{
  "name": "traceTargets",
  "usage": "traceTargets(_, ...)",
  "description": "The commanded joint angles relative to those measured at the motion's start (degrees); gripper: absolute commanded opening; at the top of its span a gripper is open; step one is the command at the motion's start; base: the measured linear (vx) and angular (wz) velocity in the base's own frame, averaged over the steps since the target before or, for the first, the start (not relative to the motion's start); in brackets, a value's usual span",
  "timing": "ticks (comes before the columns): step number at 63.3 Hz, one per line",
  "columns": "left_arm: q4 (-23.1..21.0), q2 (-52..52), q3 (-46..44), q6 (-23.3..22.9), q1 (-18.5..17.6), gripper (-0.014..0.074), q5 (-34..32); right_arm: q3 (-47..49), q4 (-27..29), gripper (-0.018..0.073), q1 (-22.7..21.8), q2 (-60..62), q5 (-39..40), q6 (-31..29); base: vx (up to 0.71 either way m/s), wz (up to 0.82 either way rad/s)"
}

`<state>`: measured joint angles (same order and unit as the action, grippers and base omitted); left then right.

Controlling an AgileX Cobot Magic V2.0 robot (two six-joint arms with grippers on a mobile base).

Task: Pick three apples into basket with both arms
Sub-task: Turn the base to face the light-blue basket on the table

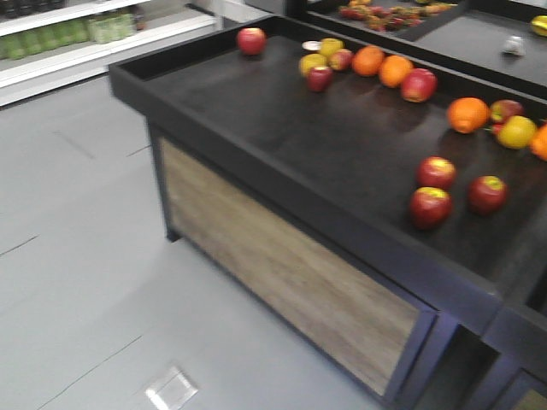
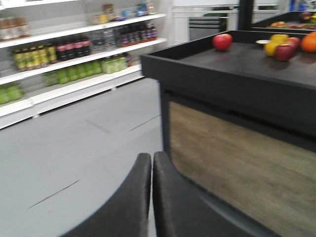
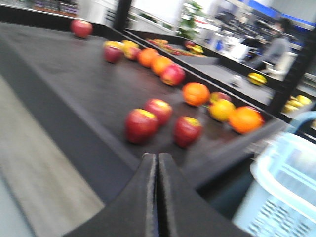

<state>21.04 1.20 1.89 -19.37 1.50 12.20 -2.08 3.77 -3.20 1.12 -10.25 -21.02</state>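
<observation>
Three dark red apples lie together on the black display table (image 1: pixel 282 128) near its front right: one (image 1: pixel 436 172), one (image 1: pixel 430 206) and one (image 1: pixel 487 194). The right wrist view shows the same apples (image 3: pixel 140 125), (image 3: pixel 159 109), (image 3: pixel 187 131) just beyond my right gripper (image 3: pixel 157 157), which is shut and empty. The pale blue basket (image 3: pixel 284 187) stands at the lower right of that view, below the table edge. My left gripper (image 2: pixel 151 158) is shut and empty, a little above table-top height, over the floor in front of the table. Neither arm shows in the front view.
More fruit lies along the table's far side: oranges (image 1: pixel 367 61), (image 1: pixel 467 114), yellow apples (image 1: pixel 313 62), (image 1: pixel 517 131) and other red apples (image 1: pixel 251 40), (image 1: pixel 419 84). Store shelves with bottles (image 2: pixel 74 49) stand to the left across the grey floor. A second display table (image 1: pixel 461 34) is behind.
</observation>
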Motion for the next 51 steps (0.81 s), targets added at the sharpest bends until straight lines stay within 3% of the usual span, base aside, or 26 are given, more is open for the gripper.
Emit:
traceTargets(1, 0.17, 0.80, 0.55, -0.33, -0.20, -0.0006, -4.19, -0.08, -0.28, -0.0003, -0.28, 0.00, 4.19, -0.40, 0.16, -0.62)
traceTargets(51, 0.17, 0.80, 0.55, -0.33, -0.20, -0.0006, -4.19, -0.08, -0.28, -0.0003, -0.28, 0.00, 4.34, -0.40, 0.13, -0.58)
